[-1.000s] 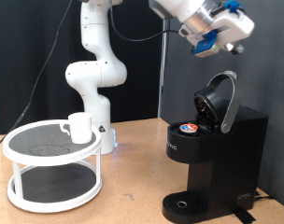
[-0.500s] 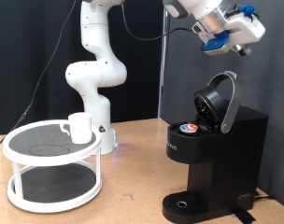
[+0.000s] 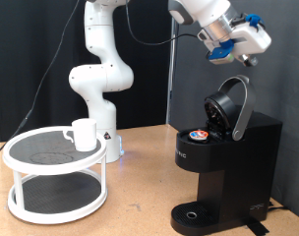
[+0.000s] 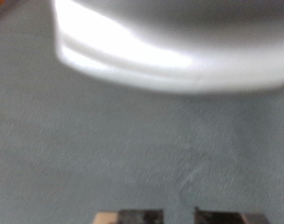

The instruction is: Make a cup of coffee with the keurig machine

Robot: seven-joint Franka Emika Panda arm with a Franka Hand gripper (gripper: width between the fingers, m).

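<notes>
**Asker:** Black plastic seems to fill the right side of the exterior view. What stands there?

**Describer:** That is the keurig machine, on a wooden table. Its rounded lid is tipped up and open. A small pod with a colourful top sits in the opening under the lid. At the foot of the machine is a round drip tray with nothing on it.

**Asker:** Where is the cup?

**Describer:** The cup is well apart from the machine, towards the exterior view's left. It stands upright on the dark upper shelf of a white two-tier round rack, near that shelf's right edge.

**Asker:** And the arm?

**Describer:** Its white base rises behind the rack. The gripper, with blue parts on it, hangs in the air above the open lid, touching nothing. I cannot tell from here how far apart its fingers are, and nothing shows between them.

**Asker:** What does the wrist view add?

**Describer:** Very little, since it is blurred. A grey surface fills most of it, with a bright pale curved shape across one edge. Two dark fingertips just enter at the opposite edge, a small gap between them, holding nothing visible.
</notes>
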